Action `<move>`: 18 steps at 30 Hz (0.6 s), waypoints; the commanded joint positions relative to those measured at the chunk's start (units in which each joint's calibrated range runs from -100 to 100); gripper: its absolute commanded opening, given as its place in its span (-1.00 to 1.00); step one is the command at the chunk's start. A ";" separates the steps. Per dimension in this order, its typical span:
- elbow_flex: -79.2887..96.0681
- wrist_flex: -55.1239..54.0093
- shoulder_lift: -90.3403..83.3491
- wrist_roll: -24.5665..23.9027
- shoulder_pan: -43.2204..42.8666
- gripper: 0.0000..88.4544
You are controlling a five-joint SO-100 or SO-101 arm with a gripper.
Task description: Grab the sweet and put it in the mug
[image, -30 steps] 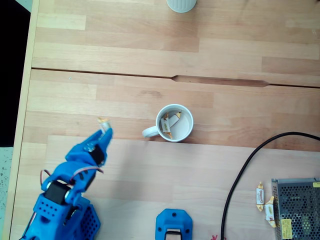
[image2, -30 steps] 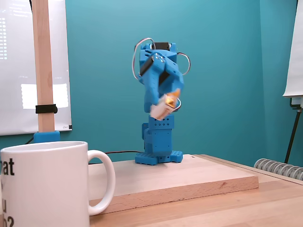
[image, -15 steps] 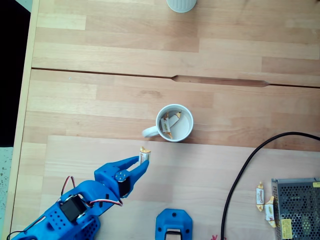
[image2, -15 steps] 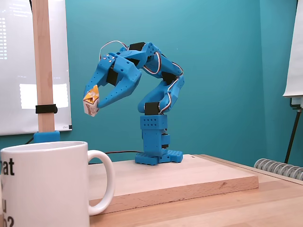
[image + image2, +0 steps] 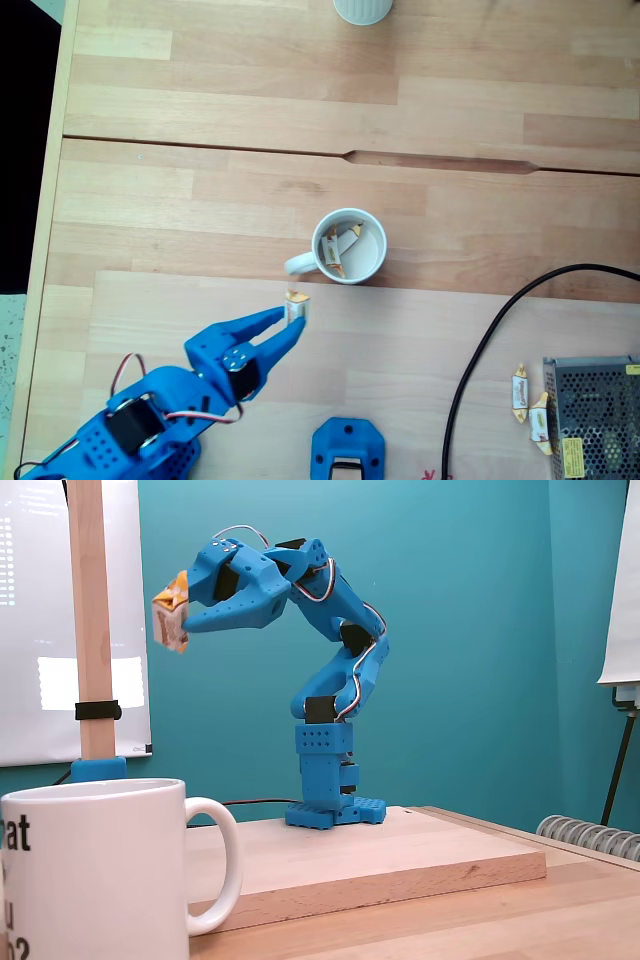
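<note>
Sweet [image 5: 295, 305] pinched at the fingertips of the blue gripper [image 5: 290, 320], fingers pressed onto its wrapper; in a fixed view from the side it rides high in the air [image 5: 170, 615], gripper [image 5: 178, 620] roughly level. White mug [image 5: 345, 246] sits just beyond the fingertips, handle toward them, wrapped candies inside. Two more candies [image 5: 520, 388] lie well off, beside a metal mesh box [image 5: 595, 415] and black cable [image 5: 490, 330].

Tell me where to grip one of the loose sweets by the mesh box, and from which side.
Take the loose sweet across its white middle, coming straight down. It lies flat on the table, long axis up-down in the top-down fixed view, so set the claw fingers left and right of it. The mesh box crowds the right side.
</note>
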 commanded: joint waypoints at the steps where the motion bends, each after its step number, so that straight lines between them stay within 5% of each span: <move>1: -5.34 -0.67 6.56 0.15 2.28 -0.93; 13: -15.87 -0.67 30.48 -0.15 4.09 -0.93; 18: -21.76 -0.67 34.87 0.20 -1.64 -0.93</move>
